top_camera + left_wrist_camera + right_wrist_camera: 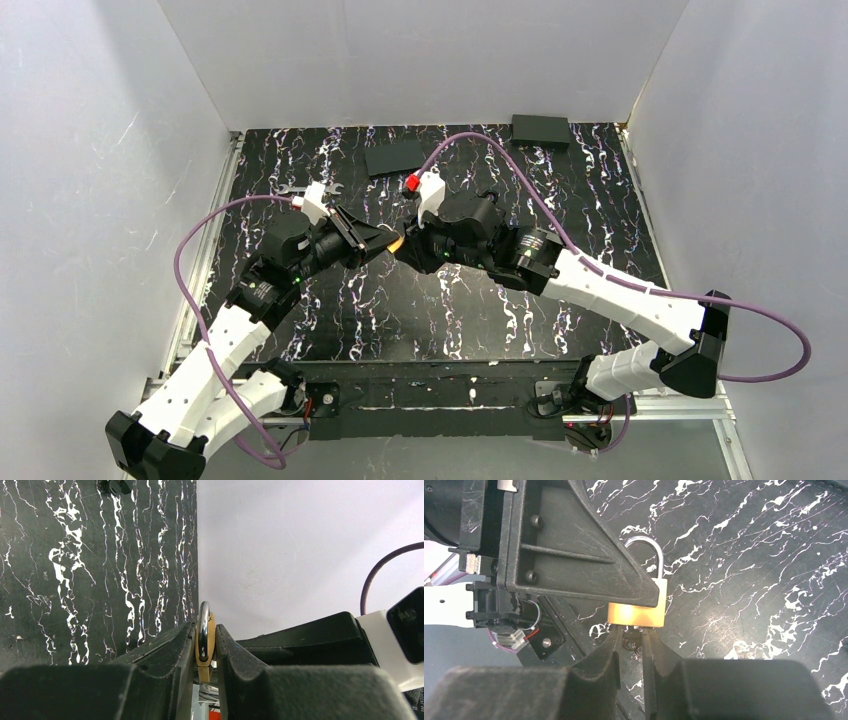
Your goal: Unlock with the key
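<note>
Left gripper (205, 647): my jaws are drawn narrow and clamp the flat faces of the padlock (636, 614), holding it above the table (450, 320).
Padlock: it has a brass body and a silver shackle (651, 550). One leg of the shackle runs into the body, and the other is hidden behind my left finger. In my right wrist view the shackle points up and the bottom face is turned toward my right fingers.
Right gripper (630, 634): it sits directly under the padlock's bottom face, with the jaws pinched narrow on the key (631, 642).
Key: its black head sits between my right fingertips, right at the padlock's bottom face. The blade is hidden, so I cannot tell whether it sits in the keyhole.
Black boxes (395, 157): two flat ones lie on the table, well beyond the padlock toward the far wall.
</note>
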You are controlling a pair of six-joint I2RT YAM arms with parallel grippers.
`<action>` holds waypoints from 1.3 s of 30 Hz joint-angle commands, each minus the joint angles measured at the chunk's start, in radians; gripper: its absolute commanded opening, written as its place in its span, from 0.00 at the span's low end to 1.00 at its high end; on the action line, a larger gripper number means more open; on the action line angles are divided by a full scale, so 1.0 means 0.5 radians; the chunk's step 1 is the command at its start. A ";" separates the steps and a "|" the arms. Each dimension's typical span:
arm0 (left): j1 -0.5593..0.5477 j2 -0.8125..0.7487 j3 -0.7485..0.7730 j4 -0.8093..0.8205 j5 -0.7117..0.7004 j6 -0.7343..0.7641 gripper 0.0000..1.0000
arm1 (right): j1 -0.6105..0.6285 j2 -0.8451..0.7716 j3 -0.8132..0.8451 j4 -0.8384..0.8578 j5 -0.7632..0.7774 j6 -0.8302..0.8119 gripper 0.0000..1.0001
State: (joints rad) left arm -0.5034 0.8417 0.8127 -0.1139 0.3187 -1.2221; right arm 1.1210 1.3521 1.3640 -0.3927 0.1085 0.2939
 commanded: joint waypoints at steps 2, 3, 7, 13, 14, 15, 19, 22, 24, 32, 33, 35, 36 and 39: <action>-0.007 -0.045 0.053 0.032 0.016 0.023 0.00 | 0.019 0.016 0.082 0.112 0.078 0.043 0.06; -0.006 -0.045 0.053 0.031 0.018 0.026 0.00 | 0.019 0.017 0.082 0.107 0.085 0.046 0.02; -0.006 -0.050 0.060 0.032 0.032 0.038 0.00 | 0.019 -0.004 0.044 0.157 0.119 0.064 0.01; -0.006 -0.099 0.098 0.011 0.062 0.115 0.00 | 0.019 -0.080 -0.099 0.390 0.125 0.260 0.01; -0.007 -0.109 0.103 0.022 0.073 0.128 0.00 | 0.019 -0.093 -0.124 0.435 0.101 0.285 0.01; -0.006 -0.119 0.107 0.035 0.086 0.137 0.00 | 0.019 -0.101 -0.144 0.476 0.086 0.306 0.01; -0.006 -0.144 0.108 0.114 0.168 0.164 0.00 | 0.016 -0.113 -0.168 0.555 0.057 0.360 0.01; -0.006 -0.142 0.126 0.135 0.227 0.203 0.00 | 0.003 -0.126 -0.172 0.589 0.035 0.385 0.01; -0.006 -0.127 0.148 0.123 0.277 0.236 0.00 | -0.015 -0.137 -0.185 0.613 0.010 0.400 0.01; -0.006 -0.131 0.145 0.177 0.382 0.270 0.00 | -0.216 -0.203 -0.307 0.827 -0.357 0.618 0.01; -0.006 -0.131 0.147 0.183 0.393 0.273 0.00 | -0.245 -0.212 -0.330 0.861 -0.396 0.647 0.01; -0.007 -0.129 0.149 0.193 0.415 0.278 0.00 | -0.282 -0.227 -0.358 0.895 -0.441 0.676 0.01; -0.006 -0.128 0.151 0.195 0.423 0.285 0.00 | -0.291 -0.231 -0.362 0.898 -0.453 0.681 0.01; -0.007 -0.113 0.161 0.200 0.445 0.292 0.00 | -0.310 -0.232 -0.374 0.912 -0.481 0.693 0.01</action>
State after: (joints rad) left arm -0.4889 0.7986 0.8471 -0.0544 0.3805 -1.0847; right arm 1.0004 1.2488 1.1793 -0.0792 -0.1432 0.6067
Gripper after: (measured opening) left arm 0.170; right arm 0.239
